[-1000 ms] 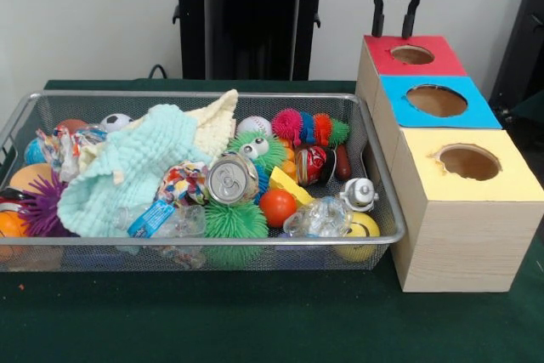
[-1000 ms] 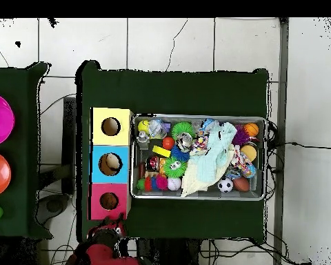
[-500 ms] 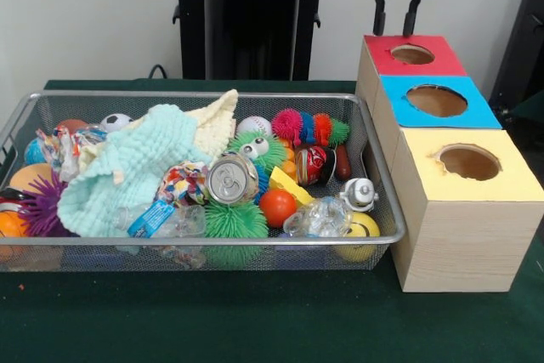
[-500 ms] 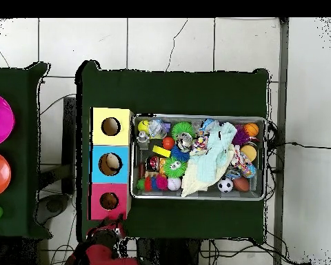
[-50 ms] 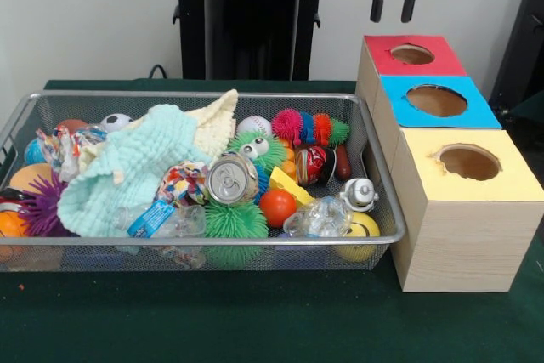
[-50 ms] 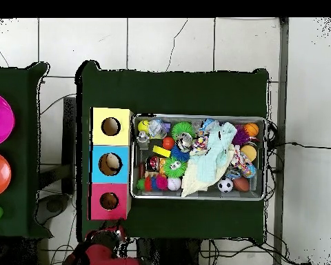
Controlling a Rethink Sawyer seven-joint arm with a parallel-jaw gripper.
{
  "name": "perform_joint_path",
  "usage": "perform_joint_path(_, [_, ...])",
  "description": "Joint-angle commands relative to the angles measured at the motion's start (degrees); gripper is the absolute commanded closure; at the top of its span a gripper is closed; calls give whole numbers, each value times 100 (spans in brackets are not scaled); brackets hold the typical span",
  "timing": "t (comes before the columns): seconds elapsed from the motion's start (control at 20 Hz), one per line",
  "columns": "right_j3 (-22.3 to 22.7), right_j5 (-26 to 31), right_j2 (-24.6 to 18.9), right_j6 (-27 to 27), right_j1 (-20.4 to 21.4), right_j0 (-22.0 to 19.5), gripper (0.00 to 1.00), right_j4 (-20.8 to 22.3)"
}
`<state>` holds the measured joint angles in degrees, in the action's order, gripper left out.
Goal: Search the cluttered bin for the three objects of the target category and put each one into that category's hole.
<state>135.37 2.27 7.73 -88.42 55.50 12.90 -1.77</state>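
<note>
Raised above and behind the red box (image 5: 411,54), the pincer (image 5: 391,6) is seen at the top edge of the front view, its two dark fingers (image 5: 376,2) hanging straight down with a clear gap between them; nothing is held and nothing is touched. In the overhead view only its red body is made out, just off the table's (image 5: 255,320) green edge beside the red box, and the fingers cannot be told there.

Three boxes are set in a row, touching one another, along one short end of the wire bin (image 5: 212,98): red, blue box (image 5: 436,101) and yellow box (image 5: 469,165), each with a round hole in its top. Something pale is seen inside the blue hole from overhead.

The bin's long axis is laid across the front view, at right angles to the row of boxes. It is crowded: a pale green cloth (image 5: 127,167) is draped over the middle, a drink can (image 5: 231,178) is tipped with its top toward the camera, and an orange ball (image 5: 277,207), a green spiky ball (image 5: 235,223), a baseball (image 5: 253,126), a small soccer ball (image 5: 116,121) and a crumpled clear plastic bottle (image 5: 319,218) are packed around it. Which items belong to the target category cannot be told.
</note>
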Motion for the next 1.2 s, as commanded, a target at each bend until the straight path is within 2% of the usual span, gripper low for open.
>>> perform_joint_path(0.05, [-1287,1937,-226,-279,591,-513,0,-24])
perform_joint_path(0.25, [-1450,2224,-509,119,714,-998,0,174])
perform_joint_path(0.4, [-1468,2133,-809,417,674,-1429,0,329])
perform_joint_path(0.75, [-1607,1946,-1664,1071,390,-2609,0,864])
perform_joint_path(0.95, [-1742,2078,-2168,1353,327,-3296,0,1241])
perform_joint_path(1.2, [-2008,2377,-2671,1558,220,-3924,0,1687])
